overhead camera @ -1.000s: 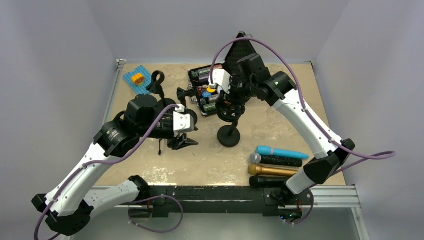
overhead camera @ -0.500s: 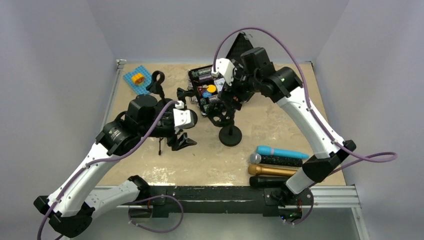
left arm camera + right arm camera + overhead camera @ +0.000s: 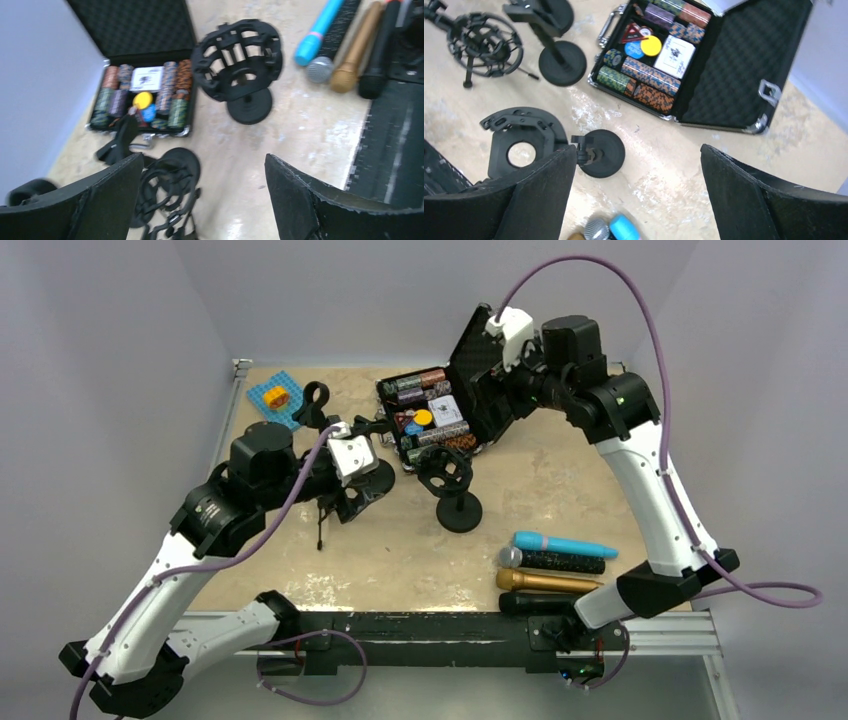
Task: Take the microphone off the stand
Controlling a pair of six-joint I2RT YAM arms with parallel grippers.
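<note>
Four microphones (image 3: 555, 561) lie side by side at the near right of the surface (image 3: 560, 490). None sits in the middle stand (image 3: 458, 510), whose cradle is empty, so removal appears complete. Left fingers (image 3: 100, 200) and right fingers (image 3: 764, 200) gape wide, holding nothing. Farther back — spare stands (image 3: 561, 62), an open chip case (image 3: 430, 420), a blue plate (image 3: 275, 400); pale grey walls (image 3: 400, 290) enclose all.

Stand (image 3: 460, 511) upright mid-table w/ 4 mics (image 3: 560, 561) flat nearby.
</note>
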